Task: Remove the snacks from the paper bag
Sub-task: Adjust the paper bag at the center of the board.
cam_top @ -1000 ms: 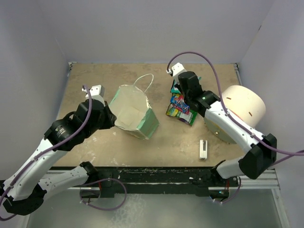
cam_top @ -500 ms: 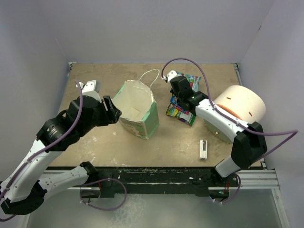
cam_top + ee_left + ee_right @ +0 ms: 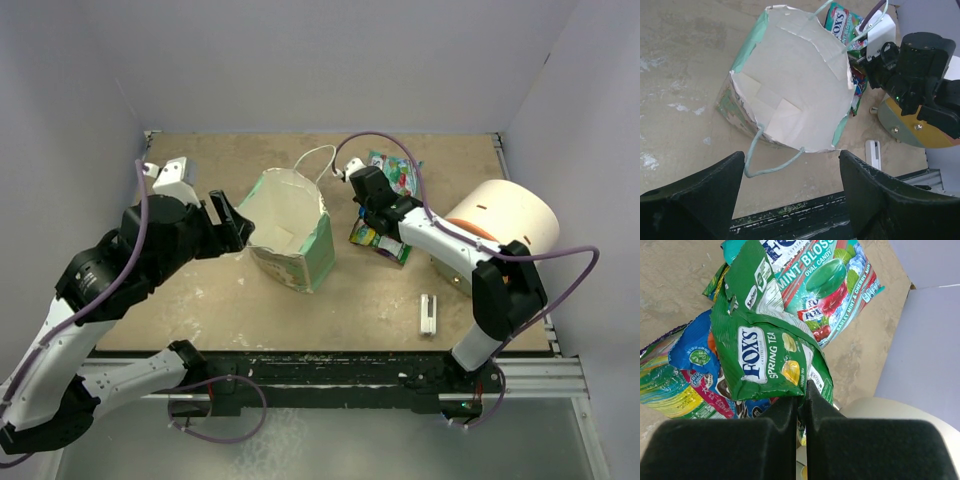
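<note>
A drop is risked: the green packet [image 3: 765, 360] is gripped only by its corner at the right claw [image 3: 801, 390] tips, while the left claw [image 3: 791, 155] is released.

Left jaws spread, right jaws clamped

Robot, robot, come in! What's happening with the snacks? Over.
Left tool open beside bag. Right tool shut on green packet. Bag looks empty. Nothing in the way.
</note>
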Robot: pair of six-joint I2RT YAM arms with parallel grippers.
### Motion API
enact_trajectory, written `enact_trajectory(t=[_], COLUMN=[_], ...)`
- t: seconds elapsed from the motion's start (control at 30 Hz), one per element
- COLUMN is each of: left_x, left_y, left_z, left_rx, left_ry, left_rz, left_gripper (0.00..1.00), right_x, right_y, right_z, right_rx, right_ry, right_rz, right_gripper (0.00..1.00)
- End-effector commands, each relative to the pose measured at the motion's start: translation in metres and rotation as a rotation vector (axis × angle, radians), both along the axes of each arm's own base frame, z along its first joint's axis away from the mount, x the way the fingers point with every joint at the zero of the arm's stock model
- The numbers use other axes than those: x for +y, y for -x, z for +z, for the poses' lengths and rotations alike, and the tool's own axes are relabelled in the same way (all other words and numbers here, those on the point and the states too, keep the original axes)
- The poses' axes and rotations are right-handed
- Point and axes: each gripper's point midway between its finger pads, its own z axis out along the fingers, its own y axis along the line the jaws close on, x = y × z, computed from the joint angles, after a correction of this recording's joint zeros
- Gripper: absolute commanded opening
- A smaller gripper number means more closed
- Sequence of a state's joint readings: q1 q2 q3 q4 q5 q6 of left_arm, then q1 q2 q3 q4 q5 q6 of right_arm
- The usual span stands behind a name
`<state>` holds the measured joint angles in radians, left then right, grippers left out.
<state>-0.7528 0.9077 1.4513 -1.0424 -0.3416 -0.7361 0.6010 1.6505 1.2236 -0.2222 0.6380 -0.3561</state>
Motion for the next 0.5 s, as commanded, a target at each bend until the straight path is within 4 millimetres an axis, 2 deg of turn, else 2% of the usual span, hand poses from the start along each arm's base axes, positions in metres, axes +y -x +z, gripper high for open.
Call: enact_trajectory(t=[0.0, 0.33, 0.47], left_x=[0.011, 0.018, 0.018], left_y=[0.000, -0.002, -0.003], left_z=[0.026, 0.045, 0.049], left_rx=[-0.071, -0.121, -0.131], left_ry=[0.000, -0.012, -0.017], left_rz=[0.015, 0.032, 0.028], left_gripper=[0.81, 0.84, 0.84], right_x=[0.002, 0.005, 0.004], right_y=[-0.008, 0.008, 0.013], right_z=[0.015, 0.014, 0.024], right_rx=[-0.068, -0.010, -0.008], right_ry=[-0.025, -0.085, -0.112], right_rz=[-0.011, 0.015, -0.001], right_gripper=[0.05, 0.24, 0.31])
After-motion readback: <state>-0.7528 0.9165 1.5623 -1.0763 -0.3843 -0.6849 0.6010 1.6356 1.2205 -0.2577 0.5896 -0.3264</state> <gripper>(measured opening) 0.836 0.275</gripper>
